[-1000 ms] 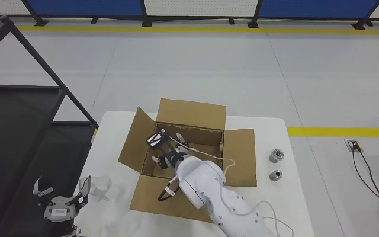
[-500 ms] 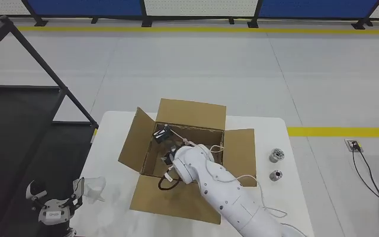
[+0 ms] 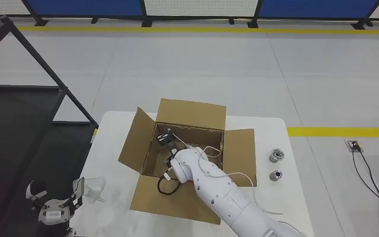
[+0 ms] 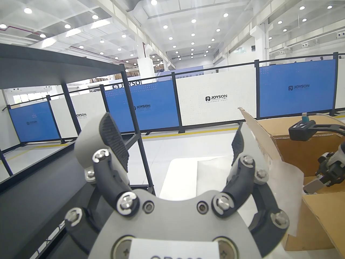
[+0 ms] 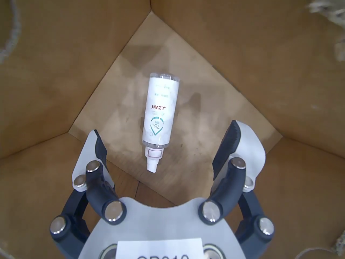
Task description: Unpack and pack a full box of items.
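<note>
**Top view.** Over the last second my right arm has sunk further into the box [image 3: 192, 112], which stands open in the middle of the desk [image 3: 269, 133]. A second ago its fingers showed above the rim; now the arm covers them. The left hand [image 3: 54, 189] has drawn back past the desk's near left corner and has kept still for the last half second, fingers spread. Two metal parts [image 3: 276, 155] lie on the desk to the right of the box, where they were before.

**Left wrist view.** The left hand [image 4: 173, 129] is wide open with nothing between its pads. It faces out into the room, with a dark rack [image 4: 54, 65] close by and a flap of the box [image 4: 258, 128] just beyond one finger. I judge it parked and out of the way.

**Right wrist view.** The right hand [image 5: 164, 128] is inside the box, wide open and empty. It hangs over the bottle [image 5: 161, 109], which lies on its side on the box floor near the middle, nozzle pointing back toward the hand. One finger stands to each side of the bottle, and I judge them above it, not touching.

So the descent has lined up a pick for the unpacking half of the job. The bottle is the one item I see on this patch of floor. Next I need a little more drop, then a close across the body. It is round, so a glancing finger could roll it away.
</note>
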{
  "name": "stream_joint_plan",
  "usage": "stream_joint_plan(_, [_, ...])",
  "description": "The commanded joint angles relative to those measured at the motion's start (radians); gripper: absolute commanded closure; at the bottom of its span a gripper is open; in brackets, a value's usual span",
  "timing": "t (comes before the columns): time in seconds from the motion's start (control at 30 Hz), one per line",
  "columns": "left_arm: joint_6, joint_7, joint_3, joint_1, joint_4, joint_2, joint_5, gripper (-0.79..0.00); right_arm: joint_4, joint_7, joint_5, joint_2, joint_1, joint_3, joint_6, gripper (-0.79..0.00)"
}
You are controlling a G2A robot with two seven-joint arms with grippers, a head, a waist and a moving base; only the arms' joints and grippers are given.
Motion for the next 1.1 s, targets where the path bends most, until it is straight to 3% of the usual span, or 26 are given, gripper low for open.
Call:
stream_joint_plan(0.0, [0.000, 0.000, 0.000, 0.000, 0.000, 0.000, 0.000, -0.785, 0.066, -0.018, 0.027, -0.018, 0.020, -0.007, -0.015, -0.785])
stream_joint_plan(0.07, [0.000, 0.000, 0.000, 0.000, 0.000, 0.000, 0.000, -0.785, 0.122, -0.031, 0.049, -0.038, 0.039, -0.015, -0.026, -0.785])
stream_joint_plan(0.17, [0.000, 0.000, 0.000, 0.000, 0.000, 0.000, 0.000, -0.785, 0.206, -0.035, 0.071, -0.069, 0.068, -0.030, -0.039, -0.560])
stream_joint_plan(0.2, [0.000, 0.000, 0.000, 0.000, 0.000, 0.000, 0.000, -0.785, 0.221, -0.036, 0.074, -0.075, 0.074, -0.032, -0.038, -0.431])
stream_joint_plan(0.3, [0.000, 0.000, 0.000, 0.000, 0.000, 0.000, 0.000, -0.785, 0.281, -0.040, 0.090, -0.100, 0.096, -0.040, -0.051, -0.360])
stream_joint_plan(0.57, [0.000, 0.000, 0.000, 0.000, 0.000, 0.000, 0.000, -0.785, 0.412, -0.063, 0.124, -0.146, 0.139, -0.041, -0.083, -0.336])
stream_joint_plan(0.93, [0.000, 0.000, 0.000, 0.000, 0.000, 0.000, 0.000, -0.785, 0.517, -0.058, 0.172, -0.165, 0.181, -0.012, -0.111, -0.366])
stream_joint_plan(1.0, [0.000, 0.000, 0.000, 0.000, 0.000, 0.000, 0.000, -0.785, 0.522, -0.063, 0.167, -0.165, 0.183, -0.013, -0.140, -0.391])
stream_joint_plan(1.03, [0.000, 0.000, 0.000, 0.000, 0.000, 0.000, 0.000, -0.785, 0.528, -0.065, 0.168, -0.164, 0.185, -0.012, -0.148, -0.465])
stream_joint_plan(1.07, [0.000, 0.000, 0.000, 0.000, 0.000, 0.000, 0.000, -0.785, 0.533, -0.063, 0.165, -0.164, 0.187, -0.012, -0.158, -0.471])
